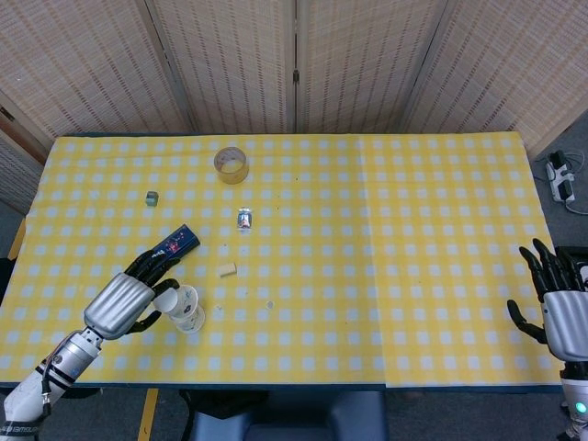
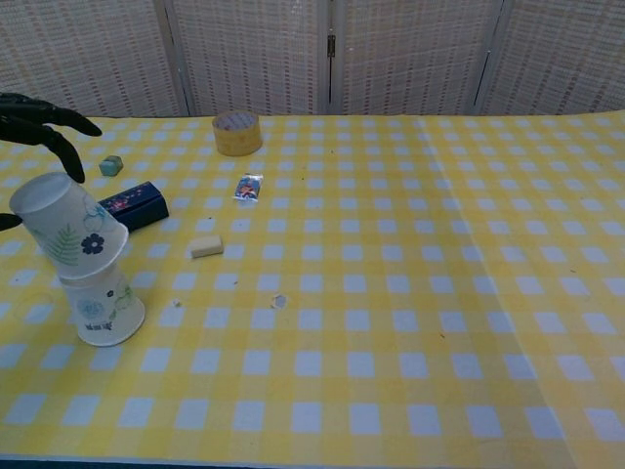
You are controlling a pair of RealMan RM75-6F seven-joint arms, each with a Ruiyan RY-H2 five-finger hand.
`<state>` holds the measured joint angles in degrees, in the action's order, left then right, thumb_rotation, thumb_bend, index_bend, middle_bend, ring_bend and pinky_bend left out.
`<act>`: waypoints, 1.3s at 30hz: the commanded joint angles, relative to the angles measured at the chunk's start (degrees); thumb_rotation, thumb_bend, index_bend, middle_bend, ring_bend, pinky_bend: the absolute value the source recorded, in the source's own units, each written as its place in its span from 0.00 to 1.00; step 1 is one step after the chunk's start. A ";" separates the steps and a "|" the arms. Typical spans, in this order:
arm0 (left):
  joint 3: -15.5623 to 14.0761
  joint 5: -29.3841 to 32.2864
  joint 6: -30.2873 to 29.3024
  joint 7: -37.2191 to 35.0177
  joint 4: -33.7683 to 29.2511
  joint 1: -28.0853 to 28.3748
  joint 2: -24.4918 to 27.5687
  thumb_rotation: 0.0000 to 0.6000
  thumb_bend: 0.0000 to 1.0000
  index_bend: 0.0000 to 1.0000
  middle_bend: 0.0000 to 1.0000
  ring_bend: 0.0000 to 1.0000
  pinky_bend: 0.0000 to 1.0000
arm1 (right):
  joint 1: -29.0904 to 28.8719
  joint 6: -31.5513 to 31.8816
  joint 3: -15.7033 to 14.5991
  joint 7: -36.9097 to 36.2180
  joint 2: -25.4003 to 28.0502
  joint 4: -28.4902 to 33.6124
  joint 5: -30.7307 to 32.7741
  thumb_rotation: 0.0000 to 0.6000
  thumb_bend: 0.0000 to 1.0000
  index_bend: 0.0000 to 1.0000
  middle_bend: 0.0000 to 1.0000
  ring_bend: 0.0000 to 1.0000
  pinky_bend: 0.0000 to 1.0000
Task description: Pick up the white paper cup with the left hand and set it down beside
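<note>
A white paper cup (image 2: 64,223) with a blue flower print hangs upside down and tilted above the table, and my left hand (image 1: 119,302) holds it. The hand's dark fingers (image 2: 41,116) reach over the cup's base in the chest view. From the head view the held cup (image 1: 175,299) sits just right of the hand. Under it a second, similar cup (image 2: 104,305) stands upside down on the yellow checked cloth (image 2: 391,293). My right hand (image 1: 560,312) hovers off the table's right edge, fingers spread, holding nothing.
A blue box (image 2: 133,206) lies just behind the cups. Further back are a green cube (image 2: 110,165), a tape roll (image 2: 237,133) and a small packet (image 2: 249,187). A beige eraser (image 2: 206,245) and a tiny scrap (image 2: 278,301) lie right of the cups.
</note>
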<state>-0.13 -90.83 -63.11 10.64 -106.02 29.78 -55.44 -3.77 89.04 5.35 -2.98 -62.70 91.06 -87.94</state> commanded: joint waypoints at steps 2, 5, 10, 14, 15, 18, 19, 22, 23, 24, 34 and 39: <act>0.93 0.56 -1.72 -1.25 -0.16 -0.81 1.45 1.00 0.42 0.36 0.11 0.07 0.05 | -0.13 0.00 0.08 0.13 -0.01 0.06 -0.12 1.00 0.40 0.00 0.00 0.10 0.00; 1.26 1.56 -2.57 -0.92 0.49 -1.51 1.90 1.00 0.43 0.36 0.11 0.07 0.05 | -0.22 -0.13 0.10 0.09 -0.03 0.05 -0.08 1.00 0.40 0.00 0.00 0.10 0.00; 0.92 5.35 -2.55 3.85 2.38 -3.14 1.01 1.00 0.43 0.36 0.11 0.07 0.05 | -0.48 -0.55 0.18 0.00 -0.23 -0.18 0.12 1.00 0.40 0.00 0.00 0.10 0.00; -0.07 8.72 -1.04 8.93 3.46 -4.07 -1.07 1.00 0.43 0.35 0.11 0.07 0.04 | -0.76 -0.88 0.10 0.20 -0.42 -0.23 -0.11 1.00 0.40 0.00 0.00 0.10 0.00; -0.20 9.38 -0.63 9.07 3.61 -4.18 -1.42 1.00 0.43 0.35 0.11 0.07 0.04 | -0.80 -0.94 0.10 0.29 -0.40 -0.20 -0.10 1.00 0.40 0.00 0.00 0.10 0.00; -0.60 10.69 0.29 9.46 4.57 -4.47 -2.42 1.00 0.43 0.36 0.11 0.07 0.04 | -0.85 -0.99 0.12 0.53 -0.34 0.04 -0.04 1.00 0.40 0.00 0.00 0.10 0.00; -0.69 10.83 0.36 9.62 4.92 -4.56 -2.82 1.00 0.43 0.36 0.11 0.07 0.04 | -0.86 -0.99 0.13 0.59 -0.34 0.10 -0.02 1.00 0.40 0.00 0.00 0.10 0.00; -1.20 10.76 0.88 8.86 5.80 -4.85 -4.19 1.00 0.43 0.36 0.11 0.07 0.04 | -0.93 -1.17 0.09 0.78 -0.38 0.28 0.05 1.00 0.40 0.00 0.00 0.10 0.00; -1.39 10.55 1.09 8.49 5.99 -4.89 -4.52 1.00 0.43 0.36 0.11 0.07 0.04 | -0.97 -1.24 0.07 0.86 -0.38 0.36 0.03 1.00 0.40 0.00 0.00 0.10 0.00; -1.57 10.29 1.46 8.11 6.39 -4.82 -4.99 1.00 0.43 0.36 0.11 0.07 0.04 | -1.02 -1.32 0.04 1.02 -0.38 0.44 0.02 1.00 0.40 0.00 0.00 0.10 0.00; -1.99 9.64 2.39 8.53 8.62 -4.66 -7.96 1.00 0.42 0.35 0.11 0.07 0.04 | -0.81 -1.13 -0.05 1.45 -0.22 0.93 0.22 1.00 0.40 0.00 0.00 0.10 0.00; -1.99 9.58 2.76 9.10 8.74 -4.44 -8.70 1.00 0.42 0.35 0.11 0.07 0.04 | -0.90 -1.35 -0.10 1.54 -0.30 0.92 0.29 1.00 0.40 0.00 0.00 0.10 0.00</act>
<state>-2.12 -81.26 -60.37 19.72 -97.29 25.31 -64.11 -4.67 87.69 5.25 -1.44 -63.00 91.98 -87.64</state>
